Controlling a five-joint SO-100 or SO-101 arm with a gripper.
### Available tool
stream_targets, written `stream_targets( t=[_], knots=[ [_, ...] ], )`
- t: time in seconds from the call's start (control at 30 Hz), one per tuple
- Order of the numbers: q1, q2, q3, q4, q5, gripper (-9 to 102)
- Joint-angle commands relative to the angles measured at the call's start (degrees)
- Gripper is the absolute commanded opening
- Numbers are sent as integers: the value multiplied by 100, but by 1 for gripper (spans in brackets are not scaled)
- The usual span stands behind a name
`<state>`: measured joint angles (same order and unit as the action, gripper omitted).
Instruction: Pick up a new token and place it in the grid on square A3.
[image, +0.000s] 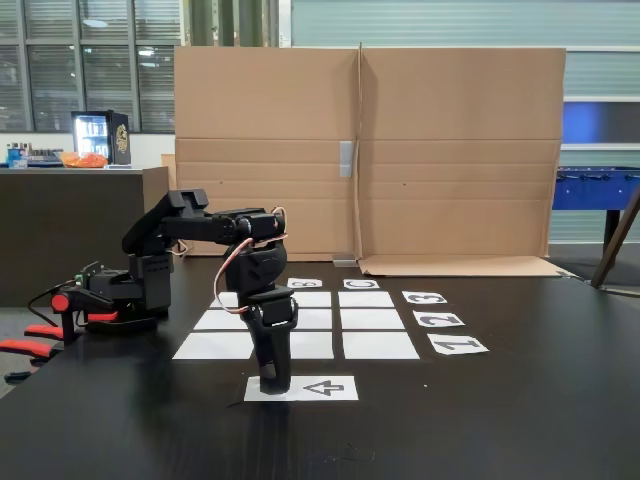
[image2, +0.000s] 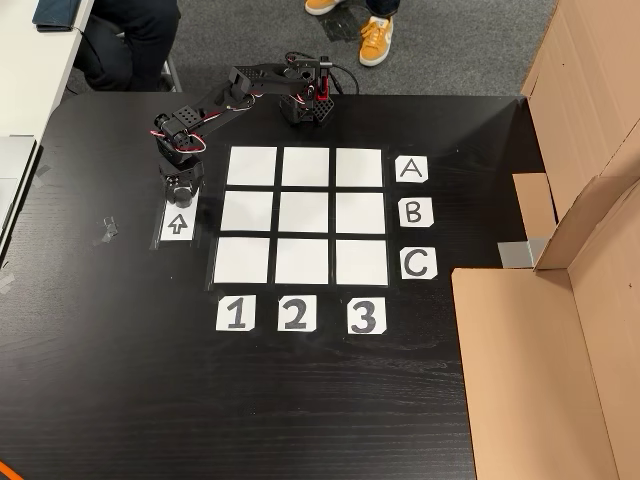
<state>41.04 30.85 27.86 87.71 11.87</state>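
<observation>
The small black token cannot be made out in either picture; the black gripper (image: 272, 380) stands on the near end of the white paper sheet with a black arrow (image: 322, 388), and its fingers (image2: 180, 187) hide whatever lies under them, so how far they are parted, or whether they hold anything, cannot be told. The grid of nine blank white paper rectangles (image2: 304, 214) lies flat on the black counter (image2: 120, 380). In the other view the small white cards beside it read A (image2: 410, 169), B (image2: 415, 212) and C (image2: 418, 263) down the right edge and 1 (image2: 235, 313), 2 (image2: 294, 314) and 3 (image2: 365, 316) along the bottom. Square A3 (image2: 358, 167), the top right cell there, is bare. In the fixed view the arm hides part of the grid's left column, and the far letter cards are hard to read.
</observation>
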Motion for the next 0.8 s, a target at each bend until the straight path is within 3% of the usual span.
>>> stream_targets(
  t=[0.0,0.77],
  knots=[
    [-62,9,-149,-53,53,13],
    [-220,1468,-211,545,79,11]
  ],
)
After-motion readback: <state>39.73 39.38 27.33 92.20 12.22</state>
